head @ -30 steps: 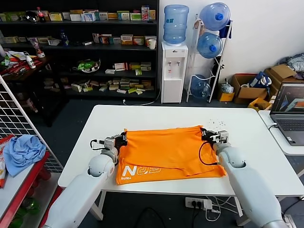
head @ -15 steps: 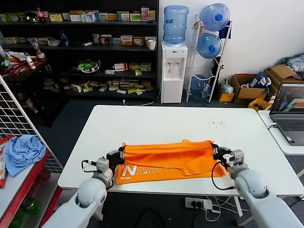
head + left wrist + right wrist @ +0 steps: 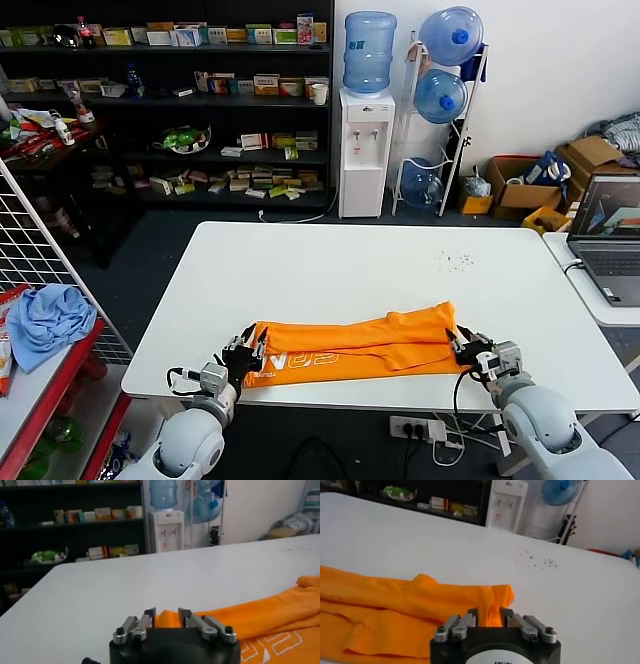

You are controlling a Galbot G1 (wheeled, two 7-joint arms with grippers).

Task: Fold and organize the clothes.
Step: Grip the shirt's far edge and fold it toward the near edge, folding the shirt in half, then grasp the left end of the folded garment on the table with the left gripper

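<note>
While folded T-shirt (image 3: 350,345) lies on table (image 3: 350,260), left hand (image 3: 245,352), right hand (image 3: 468,350) parted at its ends.

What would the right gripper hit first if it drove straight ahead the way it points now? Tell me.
Most likely the orange T-shirt. The right gripper sits at the shirt's end near the table's front edge, its fingers parted around the orange edge, so cloth lies directly ahead. Depth is hard to judge.

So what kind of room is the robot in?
Probably a lab or storeroom set up like a small shop: shelves of boxed goods, a water cooler with spare jugs, and a laptop beside the white table.
</note>
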